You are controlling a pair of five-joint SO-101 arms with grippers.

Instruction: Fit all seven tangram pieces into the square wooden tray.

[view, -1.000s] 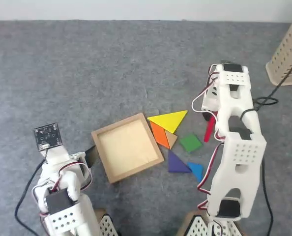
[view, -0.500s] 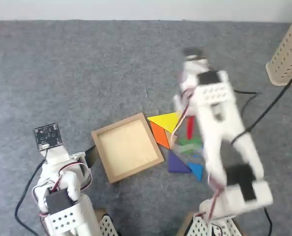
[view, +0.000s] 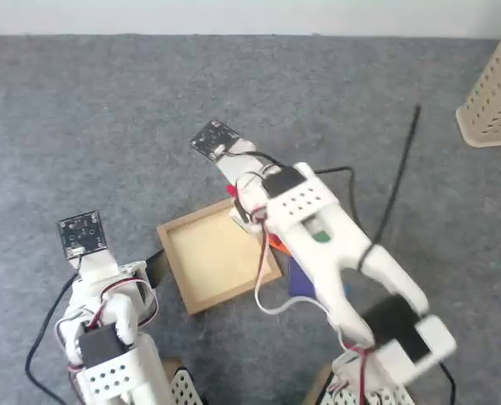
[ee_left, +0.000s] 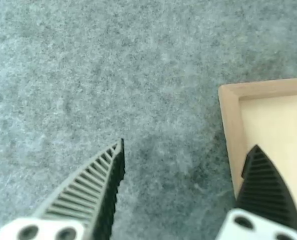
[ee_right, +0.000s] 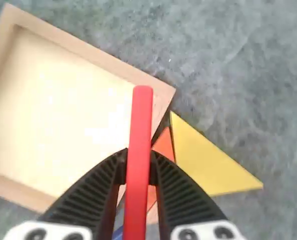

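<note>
Wooden tray (view: pixel 200 213): one, square.
Tangram pieces in view: seven. These are one red piece (ee_right: pixel 141 120), one orange triangle (ee_right: pixel 162 145), one yellow triangle (ee_right: pixel 203 160), one purple piece (view: pixel 294 274), one green piece, one blue piece and one plain wood piece. What lies under the right arm (view: pixel 335 245) cannot be counted.
Robot arms: two, counting the left arm (view: pixel 107 337).
Grippers: two, the left gripper (ee_left: pixel 188 145) and the right gripper (ee_right: pixel 138 152).
Perforated beige stand (view: pixel 493 84), far right: one.
</note>
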